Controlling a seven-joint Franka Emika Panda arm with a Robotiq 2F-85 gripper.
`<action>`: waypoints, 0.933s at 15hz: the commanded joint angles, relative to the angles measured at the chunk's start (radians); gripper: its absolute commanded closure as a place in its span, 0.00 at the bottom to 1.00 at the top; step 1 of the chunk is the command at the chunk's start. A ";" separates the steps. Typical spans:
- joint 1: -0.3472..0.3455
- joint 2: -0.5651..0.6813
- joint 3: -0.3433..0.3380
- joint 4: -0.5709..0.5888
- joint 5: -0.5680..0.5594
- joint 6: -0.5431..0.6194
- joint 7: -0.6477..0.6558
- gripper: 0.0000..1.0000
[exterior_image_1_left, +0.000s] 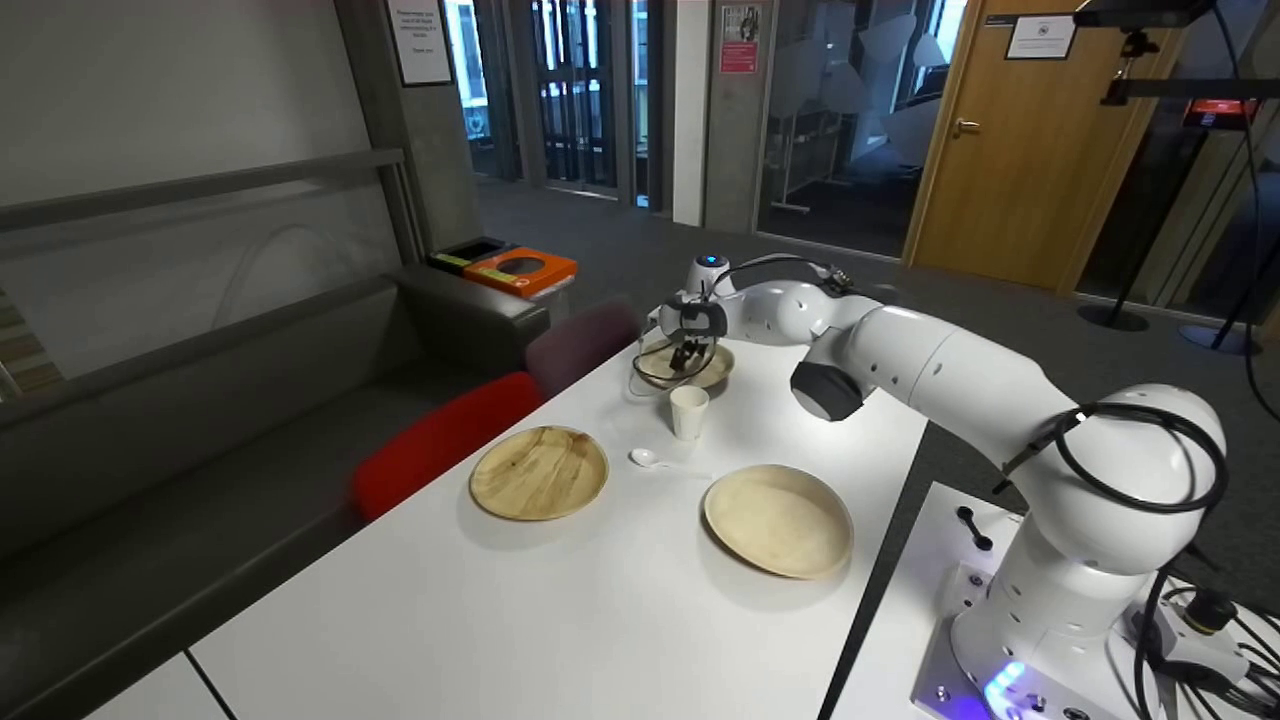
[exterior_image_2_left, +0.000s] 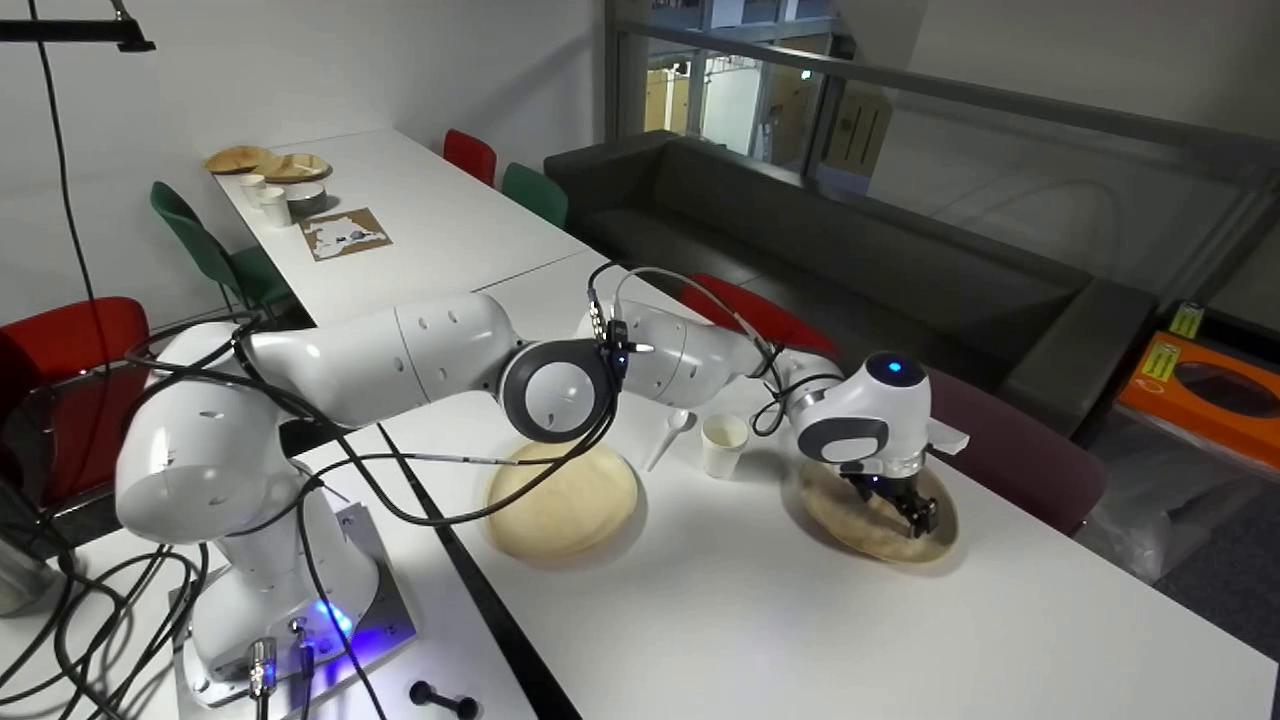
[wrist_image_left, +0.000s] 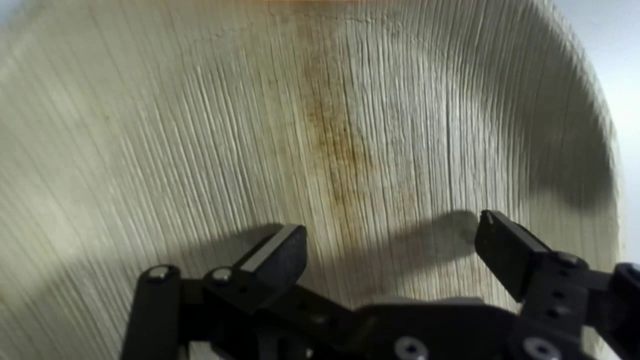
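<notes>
The wrist view gives you the gripper (wrist_image_left: 392, 222) with its jaws parted wide, low over a grooved wooden plate (wrist_image_left: 225, 125); whether the tips touch it, you can't tell. The plate's rim curves up close on the right of that view, leaving you more plate surface toward the left. In both exterior views that plate sits near the edge of the tabletop (exterior_image_2_left: 850, 620), a purple chair (exterior_image_2_left: 1020, 465) beside it. Near the plate stands a white cup (exterior_image_2_left: 724, 445), a strip of tabletop separating them, then a white spoon (exterior_image_1_left: 645, 457). Farther along, a broad stretch of tabletop divides a pale plate (exterior_image_1_left: 778, 520) near the robot-side edge from a streaked plate (exterior_image_1_left: 539, 472) near the red chair (exterior_image_1_left: 445, 440).
</notes>
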 joint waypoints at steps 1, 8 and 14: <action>-0.047 0.005 0.029 0.042 -0.006 0.011 -0.018 0.00; -0.076 -0.003 0.053 0.072 0.020 0.017 -0.098 0.00; -0.105 -0.082 0.120 0.065 0.084 0.039 -0.320 0.00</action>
